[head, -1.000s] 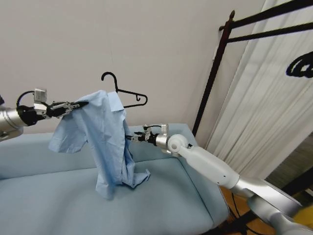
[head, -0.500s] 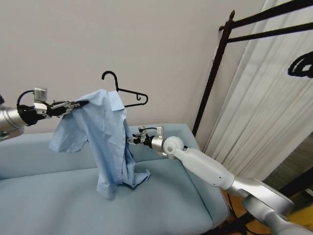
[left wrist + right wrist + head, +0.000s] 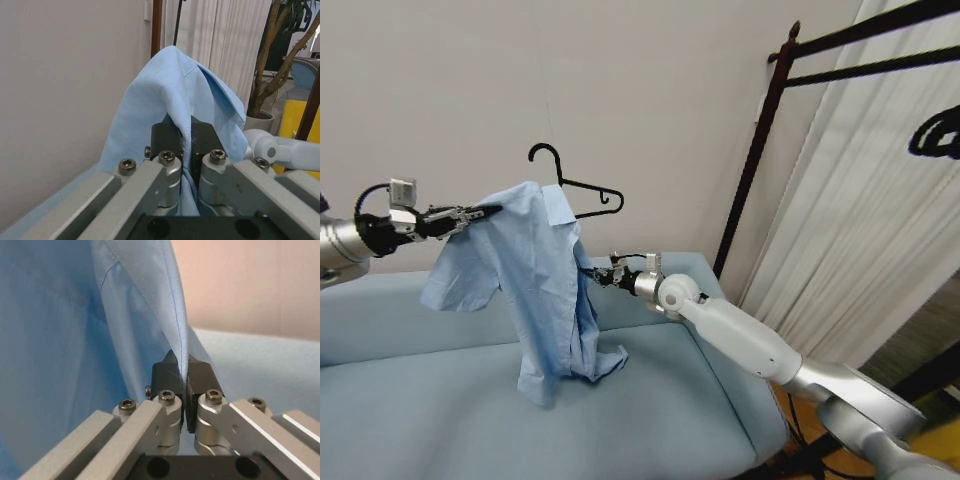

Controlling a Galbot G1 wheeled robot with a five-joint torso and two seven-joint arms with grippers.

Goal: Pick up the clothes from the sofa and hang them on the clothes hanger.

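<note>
Movement on the right side only: a small dip, then a lift back up for the right gripper, with fingers pinching the front edge of the blue shirt, probably working fabric over the black hanger at its collar. Hangs over the sofa, with shoulder cloth pinched by the fingers of the outstretched, level left gripper, unmoved.
</note>
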